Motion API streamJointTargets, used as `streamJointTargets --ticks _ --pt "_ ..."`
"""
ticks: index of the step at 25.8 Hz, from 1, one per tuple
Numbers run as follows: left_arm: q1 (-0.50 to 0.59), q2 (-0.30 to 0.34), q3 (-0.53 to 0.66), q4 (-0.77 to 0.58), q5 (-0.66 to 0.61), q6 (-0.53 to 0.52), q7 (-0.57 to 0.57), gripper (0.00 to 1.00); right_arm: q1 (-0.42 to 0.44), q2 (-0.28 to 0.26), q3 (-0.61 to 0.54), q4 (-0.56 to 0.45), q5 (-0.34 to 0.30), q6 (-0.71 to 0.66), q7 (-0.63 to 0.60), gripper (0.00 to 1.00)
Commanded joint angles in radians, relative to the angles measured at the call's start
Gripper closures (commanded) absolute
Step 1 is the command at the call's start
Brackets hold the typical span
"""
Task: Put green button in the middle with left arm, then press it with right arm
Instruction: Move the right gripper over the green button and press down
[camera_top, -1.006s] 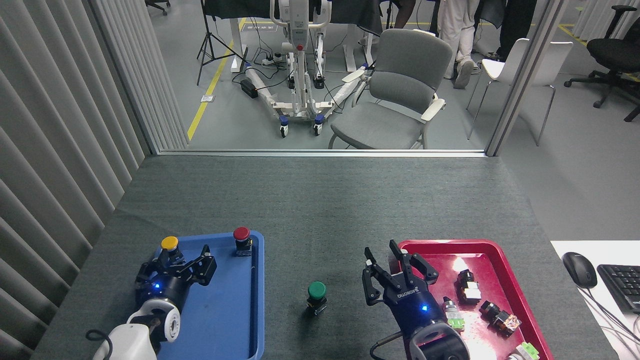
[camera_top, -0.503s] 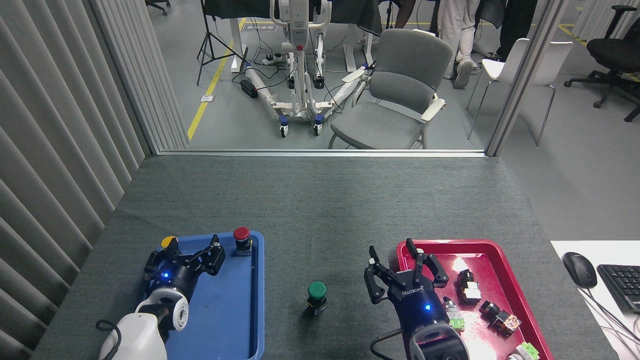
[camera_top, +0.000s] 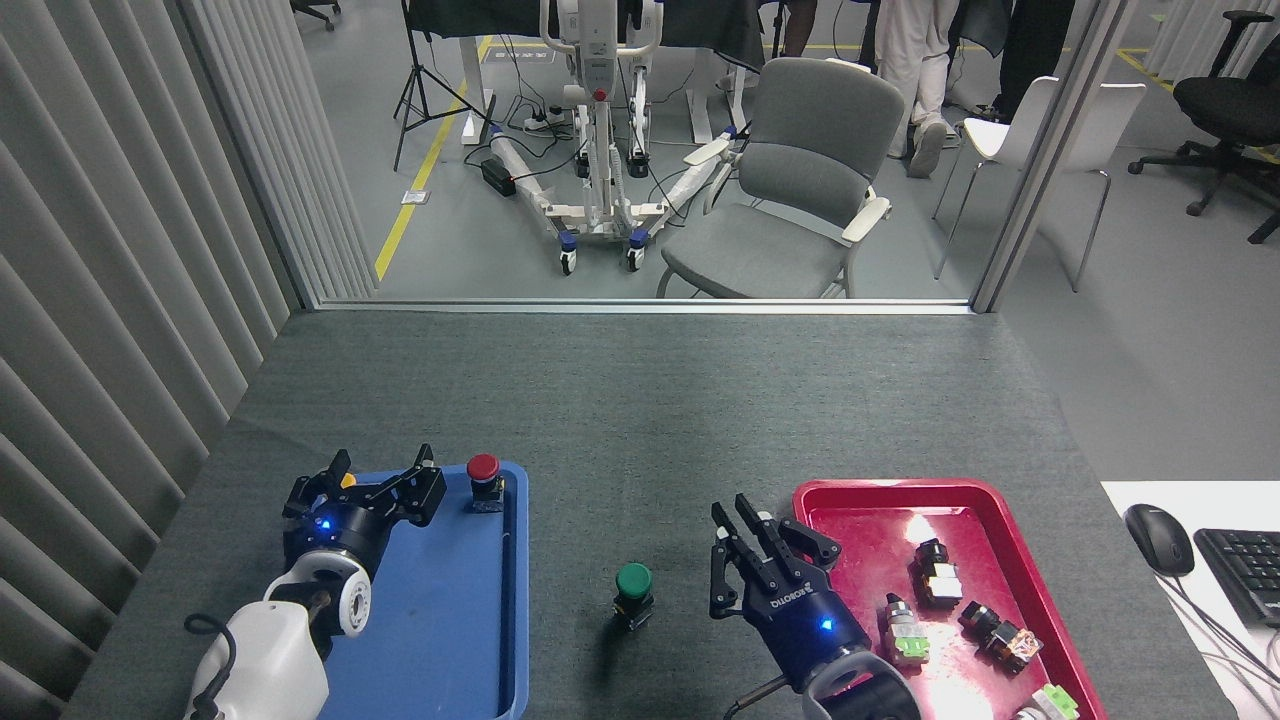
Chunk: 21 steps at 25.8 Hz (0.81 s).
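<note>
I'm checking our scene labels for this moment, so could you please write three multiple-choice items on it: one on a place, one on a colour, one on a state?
1. Where does the green button stand?
A. in the blue tray
B. on the bare grey table between the two trays
C. in the red tray

2. What colour is the cap of the button standing upright at the blue tray's far right corner?
A. red
B. white
C. purple

3. How is the right gripper?
A. clamped on the green button
B. open, holding nothing
C. pressing the green button's cap

Answers:
1 B, the button sits on the table, clear of both tray rims.
2 A, the red button shows a red cap.
3 B, its fingers are spread to the right of the green button, apart from it.
</note>
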Motion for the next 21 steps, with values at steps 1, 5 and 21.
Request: streamJointTargets --ticks 1,5,21 --pt "-0.005 0.002 0.000 0.007 0.001 0.001 -0.004 0.00 -0.003 0.000 0.011 0.002 0.000 -0.016 0.002 0.74" --pt "-0.007 0.014 0.002 0.005 0.010 0.001 -0.006 0.00 -0.007 0.002 0.022 0.009 0.000 -0.020 0.036 0.84" --pt "-0.046 0.023 0.032 0.000 0.013 0.001 -0.021 0.00 -0.067 0.031 0.071 0.091 -0.002 -0.102 0.094 1.00"
